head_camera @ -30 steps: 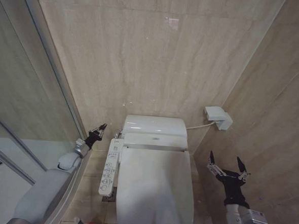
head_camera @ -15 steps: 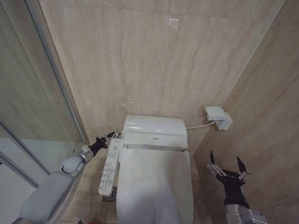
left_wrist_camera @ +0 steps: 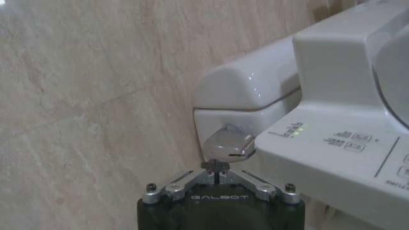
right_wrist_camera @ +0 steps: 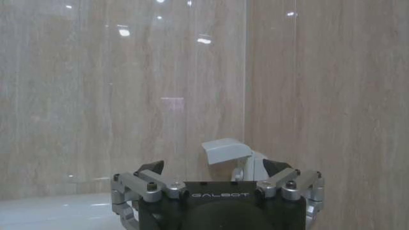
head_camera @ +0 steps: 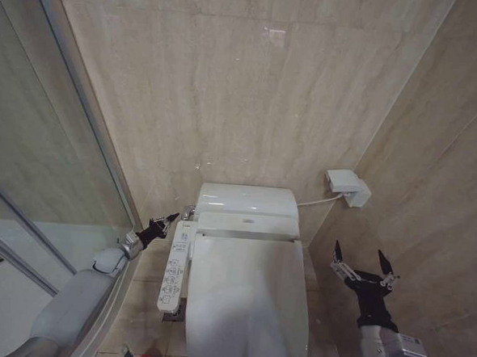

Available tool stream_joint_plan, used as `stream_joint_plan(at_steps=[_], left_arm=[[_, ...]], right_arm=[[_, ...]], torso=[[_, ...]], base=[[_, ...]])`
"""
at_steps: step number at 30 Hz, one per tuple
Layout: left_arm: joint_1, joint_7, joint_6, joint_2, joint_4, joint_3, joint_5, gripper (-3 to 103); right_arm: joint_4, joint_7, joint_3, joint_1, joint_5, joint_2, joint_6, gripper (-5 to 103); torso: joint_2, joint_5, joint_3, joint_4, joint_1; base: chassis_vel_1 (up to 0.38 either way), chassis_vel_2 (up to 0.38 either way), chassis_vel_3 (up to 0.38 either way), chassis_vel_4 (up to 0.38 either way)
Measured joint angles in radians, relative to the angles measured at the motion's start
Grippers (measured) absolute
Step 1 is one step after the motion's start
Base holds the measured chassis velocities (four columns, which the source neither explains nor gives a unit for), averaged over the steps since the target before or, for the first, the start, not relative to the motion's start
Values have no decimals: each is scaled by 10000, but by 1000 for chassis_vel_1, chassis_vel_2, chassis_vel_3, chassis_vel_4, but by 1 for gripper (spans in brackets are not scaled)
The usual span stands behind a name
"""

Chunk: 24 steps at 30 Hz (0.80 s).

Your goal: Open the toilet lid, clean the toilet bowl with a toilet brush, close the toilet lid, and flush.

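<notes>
Left gripper (head_camera: 170,218), fingers pinched together, sits just short of the chrome flush lever (left_wrist_camera: 229,141) at the tank's nine o'clock, backed off slightly. Toilet lid (head_camera: 247,296) down. Right gripper (head_camera: 361,262) spread wide, parked at three o'clock, free floor around.

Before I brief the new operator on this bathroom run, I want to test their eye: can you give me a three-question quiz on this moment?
1. True or false: the toilet lid is down.
2. Which gripper is at the chrome flush lever on the tank's side?
A. left gripper
B. right gripper
3. Fill in: the right gripper's fingers are ____ (spread or together).

Key:
1. True; the lid covers the seat in the head view.
2. A; its tips are shut just below the lever in the left wrist view.
3. Spread; it hangs beside the toilet, holding nothing.
</notes>
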Motion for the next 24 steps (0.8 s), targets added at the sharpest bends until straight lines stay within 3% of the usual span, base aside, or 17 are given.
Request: stream_joint_plan(at_steps=[5,24], left_arm=[[-253,146,-327,-17,353,-53,272,0],[-912,456,-606,-150,839,483,250,0]], right_arm=[[0,0,0,0,0,0,0,100],[0,0,0,0,0,0,0,100]], torso=[[0,1,0,1,0],[0,1,0,0,0]], base=[[0,0,0,0],[0,0,0,0]])
